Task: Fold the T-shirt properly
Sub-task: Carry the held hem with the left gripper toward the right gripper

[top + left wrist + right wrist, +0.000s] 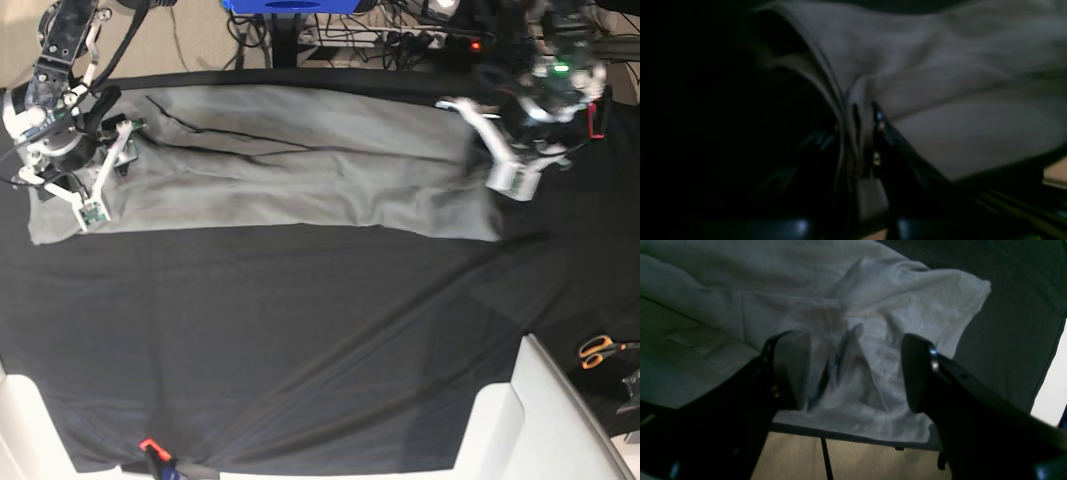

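Two grippers are at the two ends of the shirt [280, 175], which lies at the far side of the table, on the black cloth [300, 340]. Nearest in the base view is a white table edge [560, 420], and orange scissors [598, 350] lie at the right side. Beyond a wide bare part of the cloth comes the shirt. It is plain grey and soft, and it lies as a long band from left to right, folded along its length, with soft creases and a dark fold line near its far edge. The near edge is quite straight, and the left end reaches a little past the arm there.

In the left wrist view, the left gripper [864, 115] is closed on a bunch of the grey fabric, which stands between the fingers in narrow pleats. The picture is dark and blurred. In the right wrist view, the right gripper [855, 370] has its fingers apart, one on each side of a raised, wrinkled corner of the shirt. If they touch the fabric I cannot tell.
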Tool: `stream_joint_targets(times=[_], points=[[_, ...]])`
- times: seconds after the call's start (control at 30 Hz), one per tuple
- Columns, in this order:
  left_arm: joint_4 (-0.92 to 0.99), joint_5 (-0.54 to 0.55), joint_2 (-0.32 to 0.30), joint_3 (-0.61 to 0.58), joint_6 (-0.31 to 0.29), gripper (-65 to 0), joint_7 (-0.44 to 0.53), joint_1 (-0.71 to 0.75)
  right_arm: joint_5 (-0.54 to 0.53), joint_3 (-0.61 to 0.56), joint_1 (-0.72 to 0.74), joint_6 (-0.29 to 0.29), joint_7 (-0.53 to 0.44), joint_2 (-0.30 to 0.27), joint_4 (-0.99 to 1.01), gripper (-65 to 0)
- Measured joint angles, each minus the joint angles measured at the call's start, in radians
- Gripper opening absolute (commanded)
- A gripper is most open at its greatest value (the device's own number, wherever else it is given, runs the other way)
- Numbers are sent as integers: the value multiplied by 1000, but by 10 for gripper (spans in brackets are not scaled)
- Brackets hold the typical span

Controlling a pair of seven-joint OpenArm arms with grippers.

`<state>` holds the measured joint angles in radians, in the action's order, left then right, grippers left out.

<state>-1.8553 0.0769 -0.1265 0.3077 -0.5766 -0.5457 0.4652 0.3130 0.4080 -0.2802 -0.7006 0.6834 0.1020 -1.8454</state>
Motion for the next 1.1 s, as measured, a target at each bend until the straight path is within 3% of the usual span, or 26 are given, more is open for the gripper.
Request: stream_joint_targets(times=[0.1, 0.3, 0.57, 0.83, 1.1], points=[[0, -116, 39, -132, -6, -650, -6, -2, 0, 0, 0, 0, 0, -2, 0, -252], [1, -240, 98, -315, -4, -650, -12, -27, 0, 0, 2, 0, 0, -2, 0, -252], [3, -250, 158, -462, -1, -650, -157, -129, 0, 0, 3, 0, 0, -2, 1, -252], [119, -245, 204, -603, -3, -650, -195, -196, 0, 0, 3, 0, -1, -3, 1, -252], [213, -248, 223, -619, -3, -650, -196, -243, 0, 0, 3, 0, 0, -2, 1, -252]])
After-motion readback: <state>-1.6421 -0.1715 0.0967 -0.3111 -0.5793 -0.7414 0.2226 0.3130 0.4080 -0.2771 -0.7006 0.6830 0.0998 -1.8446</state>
